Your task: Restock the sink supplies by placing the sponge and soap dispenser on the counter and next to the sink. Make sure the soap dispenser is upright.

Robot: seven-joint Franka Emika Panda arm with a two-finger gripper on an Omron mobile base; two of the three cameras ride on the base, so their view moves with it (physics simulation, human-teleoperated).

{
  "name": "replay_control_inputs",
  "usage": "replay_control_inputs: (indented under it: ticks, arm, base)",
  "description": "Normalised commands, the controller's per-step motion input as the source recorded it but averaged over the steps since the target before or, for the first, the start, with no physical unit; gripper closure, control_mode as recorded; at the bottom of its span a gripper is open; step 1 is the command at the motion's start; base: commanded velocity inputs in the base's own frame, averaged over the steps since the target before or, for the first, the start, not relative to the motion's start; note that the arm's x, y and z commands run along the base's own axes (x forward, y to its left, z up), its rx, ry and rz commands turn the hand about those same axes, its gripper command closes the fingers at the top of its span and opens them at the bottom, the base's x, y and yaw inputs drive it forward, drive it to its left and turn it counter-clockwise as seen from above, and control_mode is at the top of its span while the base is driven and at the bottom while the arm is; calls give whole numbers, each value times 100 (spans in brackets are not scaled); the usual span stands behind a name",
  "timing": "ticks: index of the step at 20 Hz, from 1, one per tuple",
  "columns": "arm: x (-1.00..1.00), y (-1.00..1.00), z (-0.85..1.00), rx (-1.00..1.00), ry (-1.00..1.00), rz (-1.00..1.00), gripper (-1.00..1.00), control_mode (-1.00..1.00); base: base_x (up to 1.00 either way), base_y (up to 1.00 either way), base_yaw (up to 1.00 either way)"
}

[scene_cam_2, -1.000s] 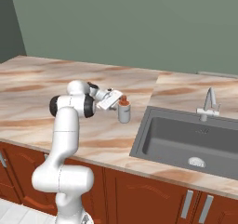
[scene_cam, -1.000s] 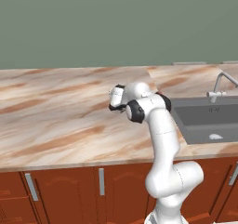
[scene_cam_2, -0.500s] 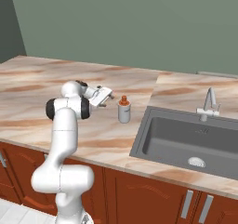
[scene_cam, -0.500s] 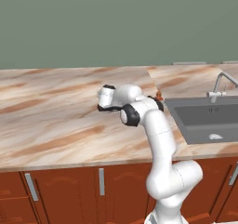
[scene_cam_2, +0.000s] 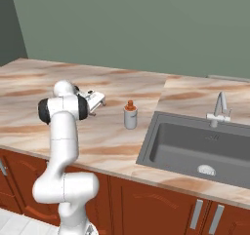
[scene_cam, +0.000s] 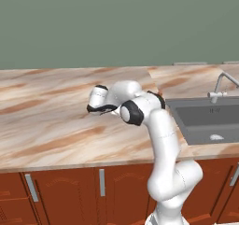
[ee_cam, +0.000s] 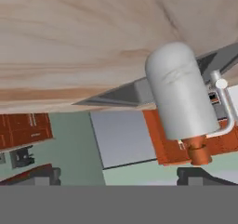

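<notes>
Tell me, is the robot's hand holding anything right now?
No, nothing is held. The end effector is open and apart from the soap dispenser, which stands upright on the counter beside the sink.

The worktop (scene_cam_2: 112, 141) is being shown in beige marble with brown streaks, over cabinets (scene_cam_2: 161, 209) being rendered in reddish-brown wood with silver handles. The soap dispenser (scene_cam_2: 130, 115) is being shown as greyish white with an orange-red pump top. The sink (scene_cam_2: 195, 148) is being rendered in grey, its faucet (scene_cam_2: 219, 107) in silver. The wall (scene_cam_2: 146, 24) is being shown in a muted grey-green.
</notes>
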Motion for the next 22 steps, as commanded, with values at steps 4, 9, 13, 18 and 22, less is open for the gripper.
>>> replay_control_inputs:
  ticks: [4,9,13,18,22]
  arm:
    - [-100,0,47,0,-34,6,-100,-100]
    - [-99,0,78,0,-35,0,-100,-100]
    - [-100,0,67,0,-27,0,-100,-100]
    - [-100,-1,29,5,-23,0,-100,-100]
    - [-100,-19,28,14,-25,0,-100,-100]
  base:
    - [0,0,0]
    - [0,0,0]
    - [0,0,0]
    - [0,0,0]
    - [0,0,0]
